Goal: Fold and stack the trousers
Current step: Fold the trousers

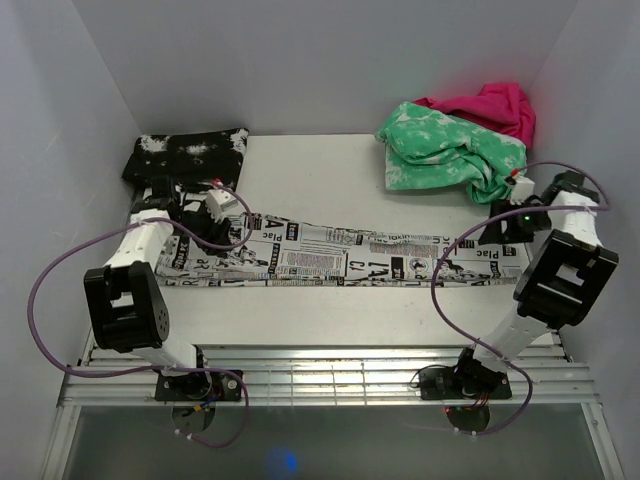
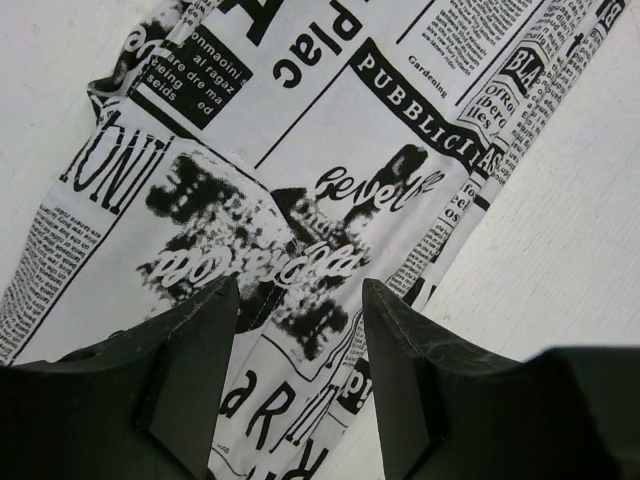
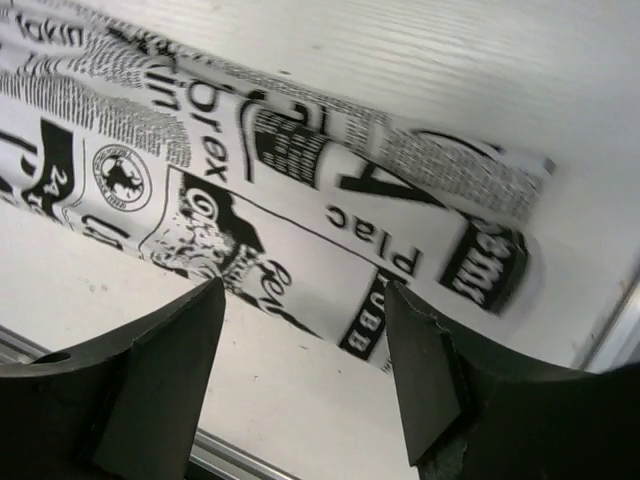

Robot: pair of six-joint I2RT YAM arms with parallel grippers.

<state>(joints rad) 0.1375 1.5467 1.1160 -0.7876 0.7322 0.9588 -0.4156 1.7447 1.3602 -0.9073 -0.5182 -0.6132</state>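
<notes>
The newspaper-print trousers (image 1: 340, 255) lie flat in a long strip across the middle of the table, from left to right. My left gripper (image 1: 205, 222) is open over the strip's left end; in the left wrist view its fingers (image 2: 200, 350) straddle the printed cloth (image 2: 330, 170), holding nothing. My right gripper (image 1: 497, 228) is open over the strip's right end; in the right wrist view the cloth's long edge runs between the open fingers (image 3: 420, 370), with bare table in front of it.
A black white-speckled folded garment (image 1: 187, 155) sits at the back left. A green-and-white mottled garment (image 1: 450, 155) and a pink cloth (image 1: 490, 105) are heaped at the back right. The slatted table edge (image 1: 330, 365) runs along the front. Grey walls enclose three sides.
</notes>
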